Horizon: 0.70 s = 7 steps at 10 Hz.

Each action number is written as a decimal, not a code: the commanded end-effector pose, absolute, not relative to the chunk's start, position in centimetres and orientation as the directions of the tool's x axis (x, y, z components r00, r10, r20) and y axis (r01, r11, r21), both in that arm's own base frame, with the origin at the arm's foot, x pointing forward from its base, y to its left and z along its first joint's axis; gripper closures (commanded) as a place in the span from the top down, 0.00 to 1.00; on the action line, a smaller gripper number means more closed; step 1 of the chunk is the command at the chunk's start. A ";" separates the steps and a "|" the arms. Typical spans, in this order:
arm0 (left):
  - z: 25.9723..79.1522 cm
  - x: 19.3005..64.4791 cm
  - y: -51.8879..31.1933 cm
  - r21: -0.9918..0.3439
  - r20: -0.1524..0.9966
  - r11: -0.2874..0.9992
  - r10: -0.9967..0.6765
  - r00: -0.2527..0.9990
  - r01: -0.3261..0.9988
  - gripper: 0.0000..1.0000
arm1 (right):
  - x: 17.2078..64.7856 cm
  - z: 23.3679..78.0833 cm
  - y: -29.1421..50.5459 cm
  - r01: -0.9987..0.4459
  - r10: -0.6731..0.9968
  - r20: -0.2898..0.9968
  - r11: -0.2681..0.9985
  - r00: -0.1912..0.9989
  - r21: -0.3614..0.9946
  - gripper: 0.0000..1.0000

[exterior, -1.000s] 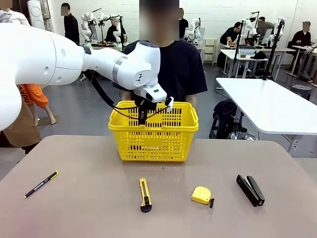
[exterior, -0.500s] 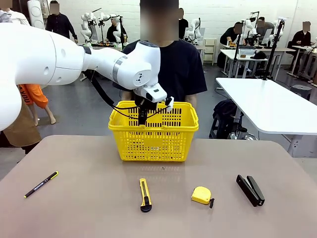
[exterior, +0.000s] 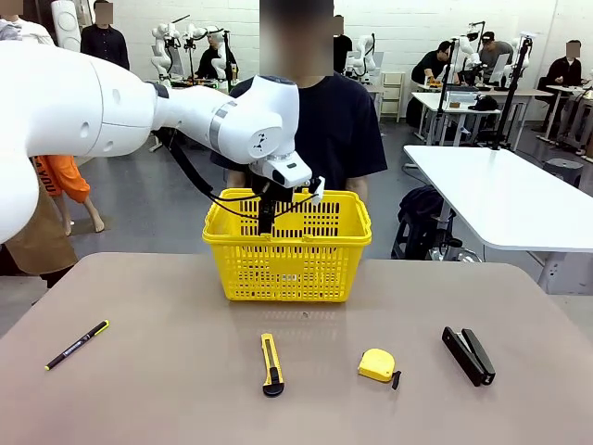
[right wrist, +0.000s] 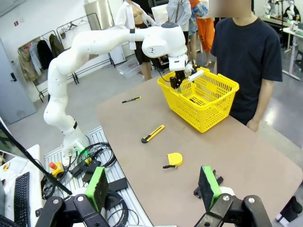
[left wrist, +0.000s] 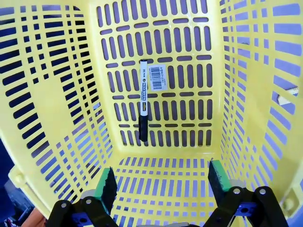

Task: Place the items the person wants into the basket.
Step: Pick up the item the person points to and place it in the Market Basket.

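Observation:
The yellow basket (exterior: pixel 287 255) stands at the table's far middle, in front of the person (exterior: pixel 338 120) in the black T-shirt. My left gripper (exterior: pixel 266 219) hangs open over the basket. In the left wrist view its green pads (left wrist: pixel 107 186) are spread wide and hold nothing. Below them the black marker (left wrist: pixel 143 100) with the white label lies on the basket (left wrist: pixel 255 94) floor. The yellow-and-black utility knife (exterior: pixel 271 364) lies at the front middle, the thin black pen (exterior: pixel 77 345) at the front left. My right gripper (right wrist: pixel 152 188) is open, high above the table's right end.
A yellow tape measure (exterior: pixel 377 365) lies right of the knife, and a black stapler (exterior: pixel 468 355) farther right. The left arm (right wrist: pixel 118 40) reaches over the table from its base beside the left edge. White tables and other people fill the room behind.
The left wrist has risen slightly above the basket. The things on the table have not moved.

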State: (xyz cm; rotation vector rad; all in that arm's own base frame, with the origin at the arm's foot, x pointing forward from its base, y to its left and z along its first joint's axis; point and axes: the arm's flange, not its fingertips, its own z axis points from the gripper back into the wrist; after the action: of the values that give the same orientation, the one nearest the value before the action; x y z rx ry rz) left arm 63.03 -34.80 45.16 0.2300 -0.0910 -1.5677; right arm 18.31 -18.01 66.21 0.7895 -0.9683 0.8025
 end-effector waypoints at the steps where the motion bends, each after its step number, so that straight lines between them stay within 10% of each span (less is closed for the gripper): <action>1: 50.6 62.0 -33.2 0.178 -0.029 0.002 -1.000 0.008 0.984 1.00 | 18.4 66.3 -18.1 -0.865 0.217 0.920 0.460 0.327 0.199 1.00; 7: 62.2 47.3 -19.8 0.350 0.123 0.171 -0.983 0.135 0.921 1.00 | 18.4 66.3 -18.1 -0.865 0.217 0.920 0.460 0.327 0.199 1.00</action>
State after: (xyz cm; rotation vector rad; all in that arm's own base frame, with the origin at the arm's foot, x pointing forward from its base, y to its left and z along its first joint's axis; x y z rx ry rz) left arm 50.81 -22.71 65.75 0.2256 -0.3113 -1.3888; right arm 18.33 -18.08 66.12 0.7901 -0.9649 0.7983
